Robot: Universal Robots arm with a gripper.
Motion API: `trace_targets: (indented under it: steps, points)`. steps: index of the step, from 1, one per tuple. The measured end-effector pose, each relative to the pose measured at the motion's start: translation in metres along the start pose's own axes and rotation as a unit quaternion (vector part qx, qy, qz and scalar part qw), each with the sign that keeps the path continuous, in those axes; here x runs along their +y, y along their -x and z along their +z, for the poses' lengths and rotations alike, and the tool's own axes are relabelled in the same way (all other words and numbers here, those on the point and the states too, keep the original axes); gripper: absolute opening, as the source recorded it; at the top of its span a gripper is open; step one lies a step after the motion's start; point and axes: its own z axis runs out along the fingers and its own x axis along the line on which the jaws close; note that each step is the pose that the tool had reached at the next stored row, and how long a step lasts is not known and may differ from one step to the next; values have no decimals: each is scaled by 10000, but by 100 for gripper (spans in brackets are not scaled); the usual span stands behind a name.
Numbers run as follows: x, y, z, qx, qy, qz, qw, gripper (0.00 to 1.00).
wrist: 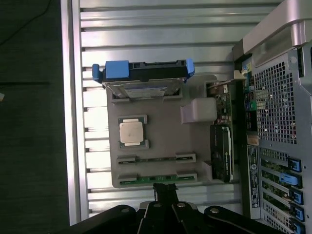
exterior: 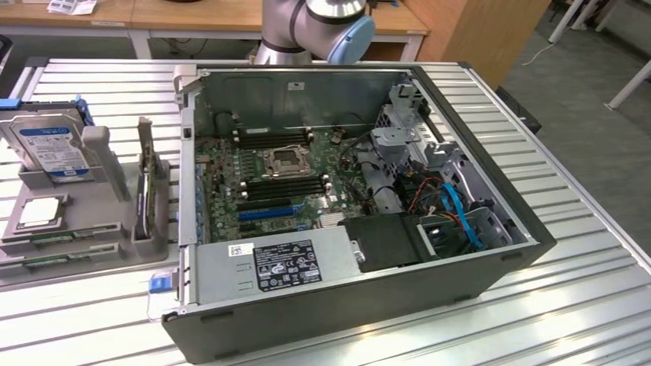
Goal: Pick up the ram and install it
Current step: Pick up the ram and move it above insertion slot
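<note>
Two thin green ram sticks stand on edge in the slots of a grey holder tray [wrist: 161, 126], one [wrist: 156, 179] nearer my gripper, the other [wrist: 156, 158] just beyond it. In the exterior view they sit at the tray's near end [exterior: 46, 242] [exterior: 51, 261], left of the open computer case [exterior: 489, 267]. My gripper [wrist: 165, 187] hangs well above the tray, over its ram end. Its black fingers [wrist: 161, 192] are shut together and hold nothing.
The tray also holds a hard drive in a blue caddy [wrist: 141, 73], a square silver CPU [wrist: 132, 131] and an upright card [wrist: 222, 151]. Inside the case, the motherboard [exterior: 219, 156] shows black memory slots [exterior: 285, 187] around the CPU socket [exterior: 282, 160]. The slatted metal table [exterior: 569, 305] lies around it all.
</note>
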Motion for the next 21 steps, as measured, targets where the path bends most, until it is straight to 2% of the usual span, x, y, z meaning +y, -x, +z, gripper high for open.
trace_targets:
  steps: [10,15,21]
  points:
    - [0,0,0,2,1,-47,10000,10]
    - [0,0,0,10,6,-233,9997,10]
    - [0,0,0,23,12,-517,9987,10]
